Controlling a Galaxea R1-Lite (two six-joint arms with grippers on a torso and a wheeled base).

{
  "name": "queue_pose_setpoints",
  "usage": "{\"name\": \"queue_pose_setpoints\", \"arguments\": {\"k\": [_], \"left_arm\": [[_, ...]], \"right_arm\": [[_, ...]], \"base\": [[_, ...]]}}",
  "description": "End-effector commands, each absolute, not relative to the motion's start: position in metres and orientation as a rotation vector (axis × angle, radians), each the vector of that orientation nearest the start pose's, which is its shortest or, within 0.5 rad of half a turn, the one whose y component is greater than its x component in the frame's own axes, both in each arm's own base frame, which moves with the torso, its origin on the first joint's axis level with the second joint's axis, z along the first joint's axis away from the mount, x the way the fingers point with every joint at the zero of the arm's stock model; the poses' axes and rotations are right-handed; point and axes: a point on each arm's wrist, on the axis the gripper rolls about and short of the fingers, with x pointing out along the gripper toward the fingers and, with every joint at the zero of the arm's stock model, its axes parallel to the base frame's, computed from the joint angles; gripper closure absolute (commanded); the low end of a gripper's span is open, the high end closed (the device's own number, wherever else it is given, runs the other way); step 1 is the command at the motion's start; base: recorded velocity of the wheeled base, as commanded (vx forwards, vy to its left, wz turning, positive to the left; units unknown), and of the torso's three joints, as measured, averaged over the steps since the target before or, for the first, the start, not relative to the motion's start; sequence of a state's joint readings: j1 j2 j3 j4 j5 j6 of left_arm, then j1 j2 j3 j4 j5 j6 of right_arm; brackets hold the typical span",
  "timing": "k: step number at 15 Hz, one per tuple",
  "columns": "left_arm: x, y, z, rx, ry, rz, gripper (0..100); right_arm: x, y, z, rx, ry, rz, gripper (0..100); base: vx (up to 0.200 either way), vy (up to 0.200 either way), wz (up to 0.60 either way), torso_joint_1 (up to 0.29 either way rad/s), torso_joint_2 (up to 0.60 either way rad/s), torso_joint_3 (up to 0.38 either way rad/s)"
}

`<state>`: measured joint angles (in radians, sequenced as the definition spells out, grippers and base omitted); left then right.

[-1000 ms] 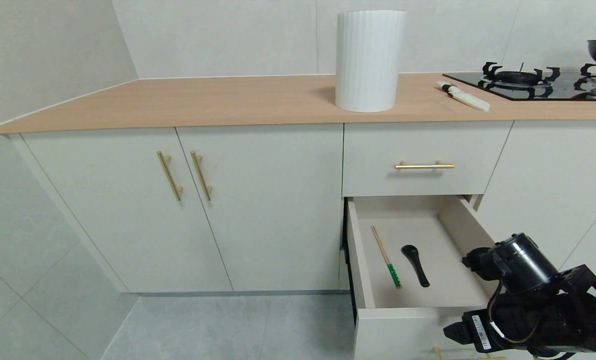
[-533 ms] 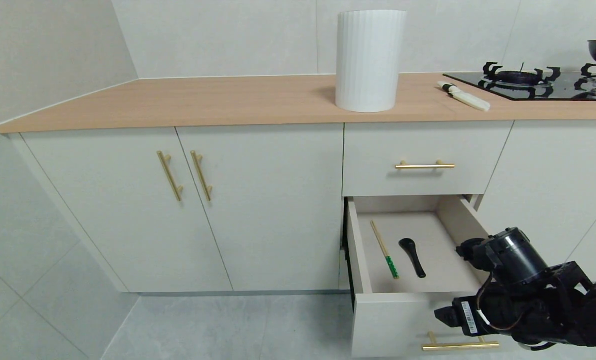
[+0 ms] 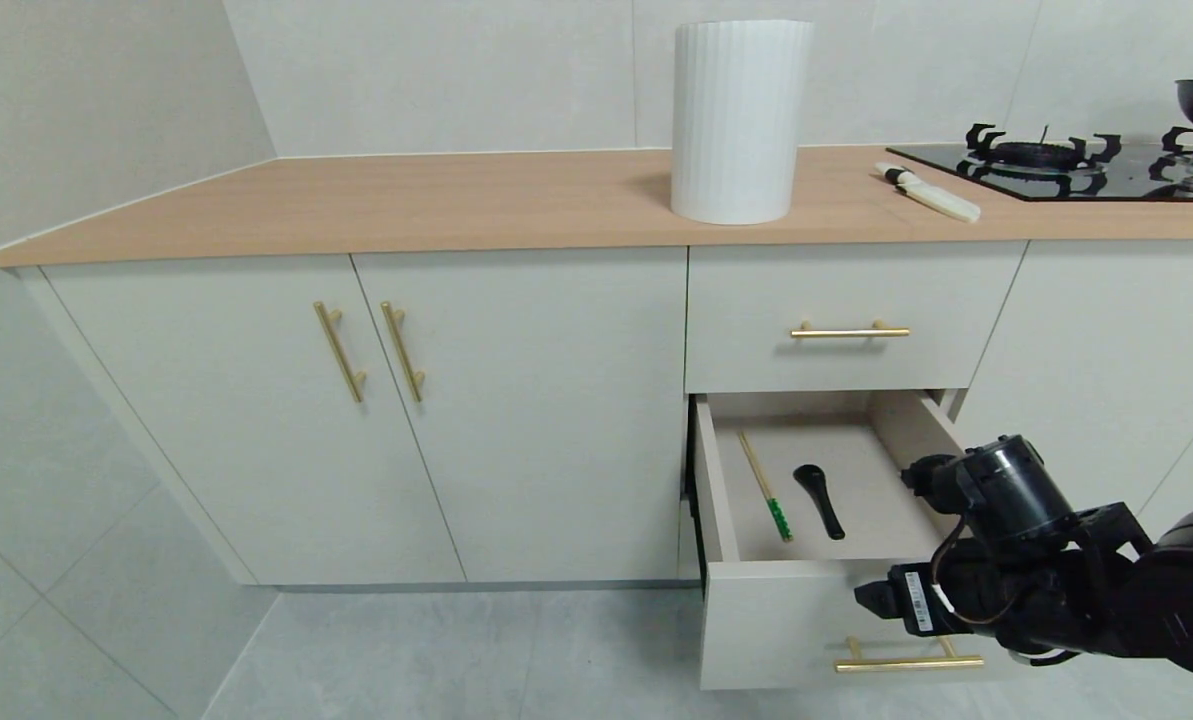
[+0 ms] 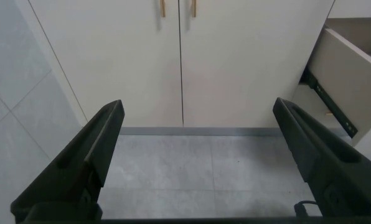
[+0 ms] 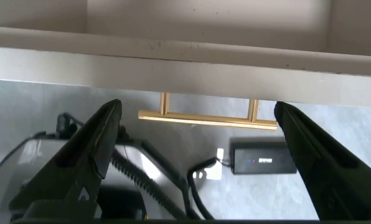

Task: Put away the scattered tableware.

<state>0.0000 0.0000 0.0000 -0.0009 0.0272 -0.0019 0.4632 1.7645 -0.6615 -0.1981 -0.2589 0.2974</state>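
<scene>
I see my right hand point(image 5: 196, 111) released before the gold bar handle point(image 3: 908, 662) of the beige drawer point(image 3: 776, 620), lower right; left hand point(image 4: 198, 106) released too.

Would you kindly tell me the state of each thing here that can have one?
lower drawer: open, pulled out.
upper drawer: shut.
cabinet doors: shut.
chopsticks: lying in the lower drawer.
black spoon: lying in the lower drawer, beside the chopsticks.
knife: lying on the counter.
left gripper: jaws open, empty.
right gripper: jaws open, empty.
</scene>
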Motion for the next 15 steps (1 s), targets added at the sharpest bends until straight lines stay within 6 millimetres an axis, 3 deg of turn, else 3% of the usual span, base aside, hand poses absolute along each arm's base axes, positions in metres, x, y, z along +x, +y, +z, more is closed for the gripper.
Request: {"name": "queue_pose_setpoints", "arguments": {"k": [1, 9, 15], "left_arm": [[-0.023, 0.001, 0.076, -0.002, 0.000, 0.028, 0], [-0.023, 0.001, 0.076, -0.002, 0.000, 0.028, 0], [-0.023, 0.001, 0.076, -0.003, 0.000, 0.028, 0]], "right_arm": [[0.249, 0.113, 0.091, -0.040, 0.863, 0.049, 0], [0.298, 0.116, 0.094, -0.034, 0.811, 0.030, 0], [0.353, 0.123, 0.089, -0.023, 0.756, 0.019, 0]], "base": [[0.000, 0.000, 0.00, 0.000, 0.00, 0.000], [0.000, 0.000, 0.00, 0.000, 0.00, 0.000], [0.000, 0.000, 0.00, 0.000, 0.00, 0.000]]}}
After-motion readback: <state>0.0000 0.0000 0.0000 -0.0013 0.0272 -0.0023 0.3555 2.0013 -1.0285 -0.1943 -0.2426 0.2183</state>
